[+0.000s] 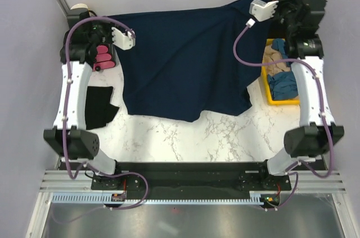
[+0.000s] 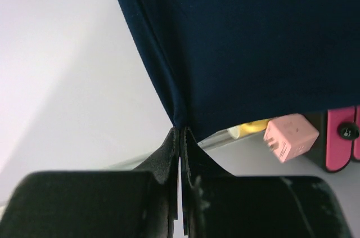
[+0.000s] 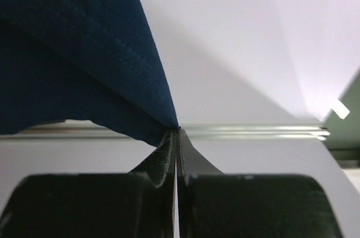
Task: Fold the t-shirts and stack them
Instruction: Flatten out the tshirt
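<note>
My left gripper (image 2: pixel 180 130) is pinched shut on one top corner of the navy t-shirt (image 1: pixel 185 63) and my right gripper (image 3: pixel 177 130) is clamped on the other, so the shirt hangs spread between them over the far side of the table (image 1: pixel 225 131). Each hold is only on the very tip of the hem, so I judge a hard pull apart or a quick swing could slip a corner free and collapse the spread. Its right edge hangs beside the yellow tray (image 1: pixel 279 102), whose rim could snag it.
</note>
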